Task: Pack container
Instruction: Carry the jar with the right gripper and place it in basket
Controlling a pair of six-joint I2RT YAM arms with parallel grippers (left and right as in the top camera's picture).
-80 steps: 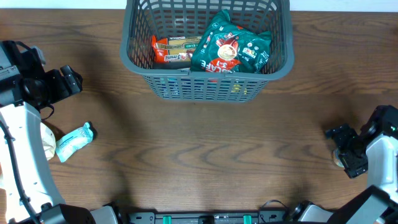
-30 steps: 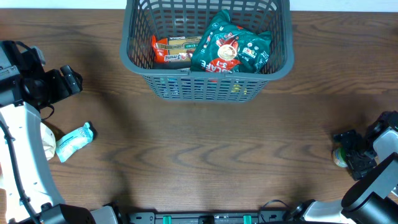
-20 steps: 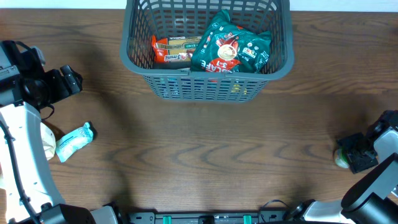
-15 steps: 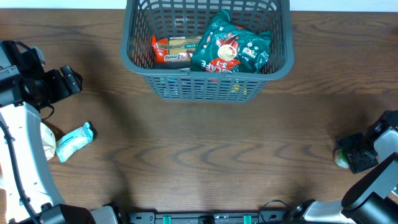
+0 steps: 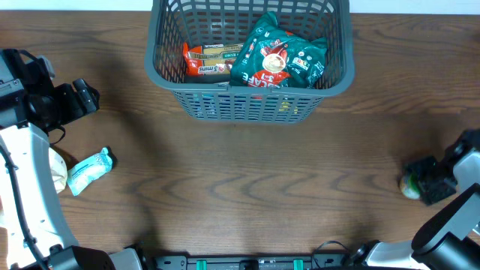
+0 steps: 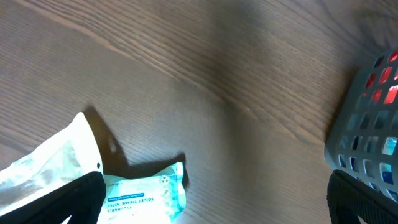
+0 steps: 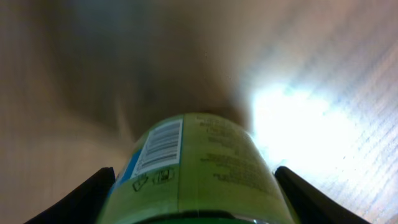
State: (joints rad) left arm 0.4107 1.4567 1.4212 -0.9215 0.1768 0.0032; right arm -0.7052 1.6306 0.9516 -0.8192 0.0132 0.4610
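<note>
Right end effector (image 7: 194, 180): nearest the robot, low at the right edge of the surface (image 5: 247, 180). Its fingers (image 7: 74, 202) stand one on each side of the green bottle (image 7: 199, 163). The gap is middling rather than wide, and each finger edge meets the bottle's outline. Whether they press on it I cannot tell.
Green bottle: rounded green body with a white barcode patch edged in blue, filling the lower middle of the right wrist view. From overhead only a small pale green bit shows, at the left of the black end effector.
Blue-and-white packet (image 5: 91, 169): flat on the surface at the near left, tilted, just beside the white link of the left arm (image 5: 30, 187).
White bag (image 6: 53, 158): pale and crinkled, touching the packet's left end in the left wrist view. From overhead the arm hides most of it.
Left end effector (image 6: 214, 190): farther back on the left, raised over the surface. Its fingers are spread wide at the two lower corners of its wrist view, with nothing between them.
Container (image 5: 251, 101): dark grey slotted basket, upright at the far middle of the surface, well apart from both end effectors. Its far side runs past the top edge of the overhead view.
Orange packet (image 5: 212, 61): inside the container, in the left half.
Green pouch (image 5: 279, 58): inside the container, in the right half, touching the orange packet's right end.
</note>
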